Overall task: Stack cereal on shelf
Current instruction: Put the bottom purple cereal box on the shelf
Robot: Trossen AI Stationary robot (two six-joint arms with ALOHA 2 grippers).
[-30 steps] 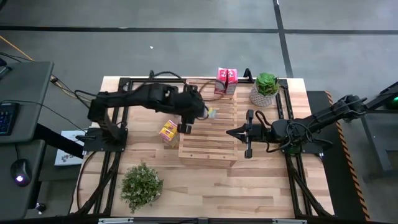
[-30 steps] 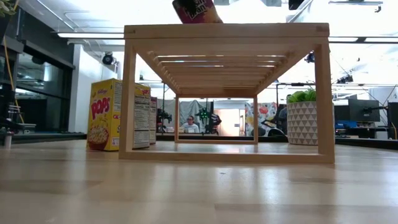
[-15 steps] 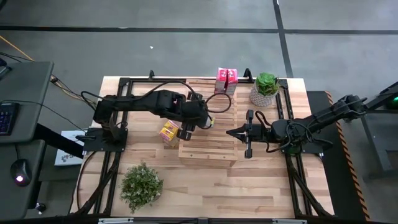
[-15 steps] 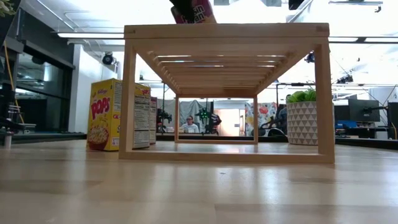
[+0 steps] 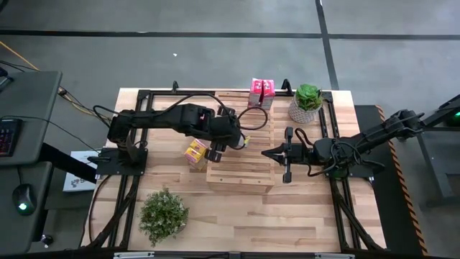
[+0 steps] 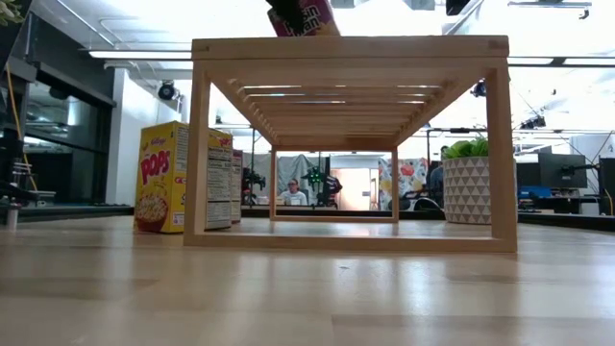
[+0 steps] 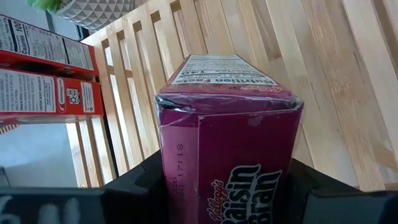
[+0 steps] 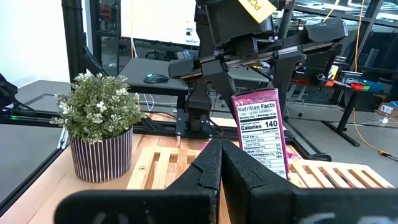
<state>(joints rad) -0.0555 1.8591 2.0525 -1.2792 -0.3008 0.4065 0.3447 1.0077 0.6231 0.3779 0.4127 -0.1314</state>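
Observation:
My left gripper [image 7: 227, 186] is shut on a magenta cereal box [image 8: 261, 134] above the top of the pale slatted shelf [image 5: 241, 162], near its left side. In the low view the box's lower end [image 6: 303, 19] reaches the shelf's top rail; whether it rests there I cannot tell. Two pink boxes [image 5: 261, 92] stand at the shelf's far end. A yellow box [image 6: 173, 178] stands on the table left of the shelf. My right gripper [image 5: 269, 152] hovers shut over the shelf's right side, pointing level at the held box. My left gripper pinches the magenta box between its two fingers [image 7: 146, 180], one on each of two opposite sides, at the box's upper end [image 8: 254, 96]. The fingers come slanting down from the table's left. The box stands nearly upright below them, over the slats.
A white patterned pot with a green plant [image 5: 307, 103] stands by the shelf's far right corner. A bushy plant in a striped pot [image 5: 164, 214] stands near the table's front left. Black frame rails [image 5: 136, 129] run along both table sides.
My left gripper has sunk a little over the shelf with the magenta box and rolled slightly, then held still. The box has stayed in its hold.

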